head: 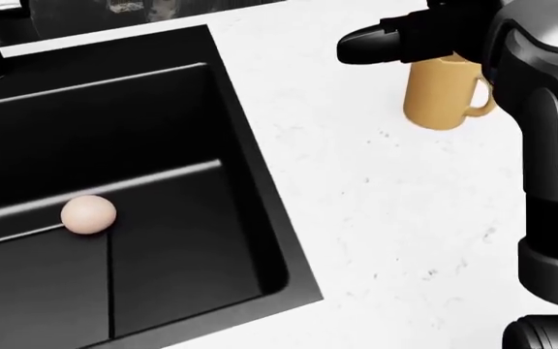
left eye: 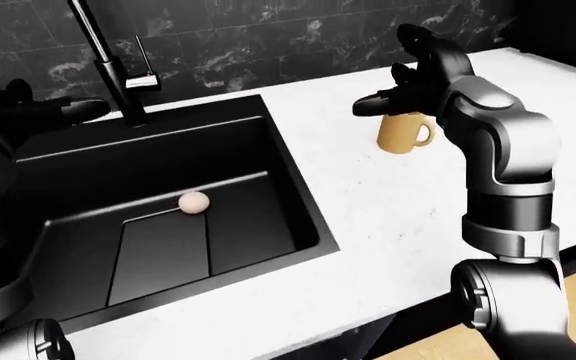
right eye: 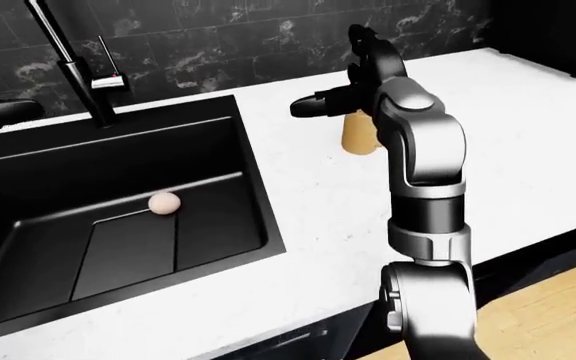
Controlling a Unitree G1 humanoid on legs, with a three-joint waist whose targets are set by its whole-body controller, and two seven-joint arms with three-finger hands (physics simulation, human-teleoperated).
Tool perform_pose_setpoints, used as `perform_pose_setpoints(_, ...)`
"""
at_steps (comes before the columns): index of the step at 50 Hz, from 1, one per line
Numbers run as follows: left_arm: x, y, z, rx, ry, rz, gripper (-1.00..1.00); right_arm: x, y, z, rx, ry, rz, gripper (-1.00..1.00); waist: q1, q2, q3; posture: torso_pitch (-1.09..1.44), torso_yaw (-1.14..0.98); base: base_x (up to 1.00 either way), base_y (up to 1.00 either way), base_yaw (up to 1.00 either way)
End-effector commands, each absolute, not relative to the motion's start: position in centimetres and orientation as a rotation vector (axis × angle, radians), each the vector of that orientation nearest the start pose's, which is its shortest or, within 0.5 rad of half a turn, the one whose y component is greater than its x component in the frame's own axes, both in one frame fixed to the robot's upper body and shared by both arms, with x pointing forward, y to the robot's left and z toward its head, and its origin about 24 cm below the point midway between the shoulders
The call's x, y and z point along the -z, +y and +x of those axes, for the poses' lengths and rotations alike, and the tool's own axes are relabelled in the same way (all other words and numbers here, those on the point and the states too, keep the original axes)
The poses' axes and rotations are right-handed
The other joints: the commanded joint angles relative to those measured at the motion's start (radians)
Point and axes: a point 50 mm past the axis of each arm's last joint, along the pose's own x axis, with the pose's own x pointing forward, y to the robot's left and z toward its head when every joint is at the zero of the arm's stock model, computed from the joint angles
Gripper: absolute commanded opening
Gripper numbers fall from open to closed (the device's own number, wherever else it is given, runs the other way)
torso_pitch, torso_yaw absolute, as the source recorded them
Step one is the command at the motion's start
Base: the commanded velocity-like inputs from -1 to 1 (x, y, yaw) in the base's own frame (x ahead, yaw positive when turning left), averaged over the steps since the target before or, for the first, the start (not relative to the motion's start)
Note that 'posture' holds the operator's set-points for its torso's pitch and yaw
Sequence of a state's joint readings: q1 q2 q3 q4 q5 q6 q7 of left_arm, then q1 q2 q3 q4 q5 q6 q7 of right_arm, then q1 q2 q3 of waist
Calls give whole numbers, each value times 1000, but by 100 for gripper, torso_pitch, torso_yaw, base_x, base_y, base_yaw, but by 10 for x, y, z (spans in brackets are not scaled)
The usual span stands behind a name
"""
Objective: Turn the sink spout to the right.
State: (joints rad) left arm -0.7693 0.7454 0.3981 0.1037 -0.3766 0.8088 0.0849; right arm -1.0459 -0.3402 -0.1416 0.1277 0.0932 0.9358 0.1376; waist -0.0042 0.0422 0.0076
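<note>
The sink spout (left eye: 96, 41) rises as a thin dark metal tube from its base at the top edge of the sink (left eye: 288, 176), near the middle of that edge in the left-eye view, and runs up out of the picture, so its outlet end is not shown. A small lever handle (left eye: 142, 75) stands just beside it. By the look of it the spout is rigid and smooth, pivoting on its base rather than bending (a slick surface, so fingers could slide along it). The sensible place to push or hold is high on the tube, away from the pivot, where a light sideways press should swing it; gripping near the base would likely give little turning effect.

The right robot hand (left eye: 393, 94) hangs above the white bench (left eye: 368, 217), well to the right of the sink and well apart from the spout. Its fingers point toward the sink, spread and holding nothing. A tan mug (head: 439, 91) stands on the bench just beneath and beyond it; whether the hand touches the mug I cannot tell.

The left robot hand (left eye: 68, 111) sits just left of the spout's base, far nearer to it than the right one. It has hold of nothing, but how far its fingers are parted I cannot tell.

1 pale egg (head: 88, 214) lies on the sink floor, clear of both hands.
</note>
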Motion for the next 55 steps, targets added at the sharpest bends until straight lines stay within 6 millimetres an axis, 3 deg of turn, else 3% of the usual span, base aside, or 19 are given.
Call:
perform_pose_setpoints(1,-297,325,304,-416,-179,50,100,-300,-169,362,-89,-95,-139,100,0,5,-30,-8,0,0,0,0)
perform_pose_setpoints(15,-298,325,305,-415,-178,52,100,-304,-168,363,-91,-97,-143,100,-2,7,-95,-18,0,0,0,0)
perform_pose_setpoints(34,-298,330,302,-425,-185,45,100,-304,-167,362,-94,-97,-144,100,-7,7,-209,-32,0,0,0,0)
perform_pose_setpoints(55,-296,329,304,-420,-175,50,100,-303,-166,363,-98,-97,-145,100,10,9,-248,-36,0,0,0,0)
